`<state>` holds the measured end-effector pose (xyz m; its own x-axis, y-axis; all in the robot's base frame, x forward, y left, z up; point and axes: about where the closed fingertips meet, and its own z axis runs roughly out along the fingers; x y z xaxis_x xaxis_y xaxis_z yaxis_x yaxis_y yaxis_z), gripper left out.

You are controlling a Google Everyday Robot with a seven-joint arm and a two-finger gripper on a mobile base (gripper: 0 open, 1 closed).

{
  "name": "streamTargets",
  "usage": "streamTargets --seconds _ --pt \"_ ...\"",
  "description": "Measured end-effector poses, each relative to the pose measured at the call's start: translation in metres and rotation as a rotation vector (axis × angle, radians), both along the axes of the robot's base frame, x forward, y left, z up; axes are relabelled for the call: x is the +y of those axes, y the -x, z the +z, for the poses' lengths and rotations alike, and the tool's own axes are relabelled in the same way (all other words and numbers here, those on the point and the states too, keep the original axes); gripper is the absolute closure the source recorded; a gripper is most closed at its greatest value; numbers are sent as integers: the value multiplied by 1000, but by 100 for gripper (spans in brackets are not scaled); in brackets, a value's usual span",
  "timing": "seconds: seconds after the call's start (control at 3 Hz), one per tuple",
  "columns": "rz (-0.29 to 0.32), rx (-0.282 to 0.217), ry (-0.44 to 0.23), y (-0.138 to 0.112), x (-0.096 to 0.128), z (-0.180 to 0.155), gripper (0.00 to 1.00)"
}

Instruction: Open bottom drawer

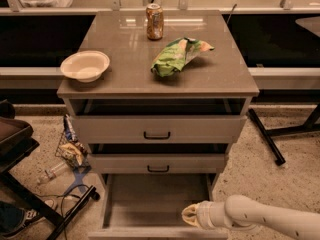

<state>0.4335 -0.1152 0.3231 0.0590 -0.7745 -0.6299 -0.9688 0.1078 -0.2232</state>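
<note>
The bottom drawer (155, 200) of the grey-beige cabinet stands pulled far out toward me, showing its plain grey inside. Its front panel (150, 233) lies at the lower edge of the view, and its handle is out of sight. My gripper (192, 215), at the end of the white arm (260, 219), reaches in from the lower right. It hangs over the drawer's near right corner, just behind the front panel.
The middle drawer (158, 163) and top drawer (157, 129) are each slightly ajar. On the cabinet top sit a white bowl (85, 65), a soda can (154, 21) and a green chip bag (177, 55). Floor clutter and cables (70, 156) lie left; a dark bar (266, 136) lies right.
</note>
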Motion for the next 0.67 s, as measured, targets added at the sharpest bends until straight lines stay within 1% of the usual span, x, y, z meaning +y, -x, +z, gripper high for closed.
streamTargets --seconds 0.33,0.67 --pt "26 7 -41 -7 13 -38 100" --pt "53 28 -20 -24 17 -73 100"
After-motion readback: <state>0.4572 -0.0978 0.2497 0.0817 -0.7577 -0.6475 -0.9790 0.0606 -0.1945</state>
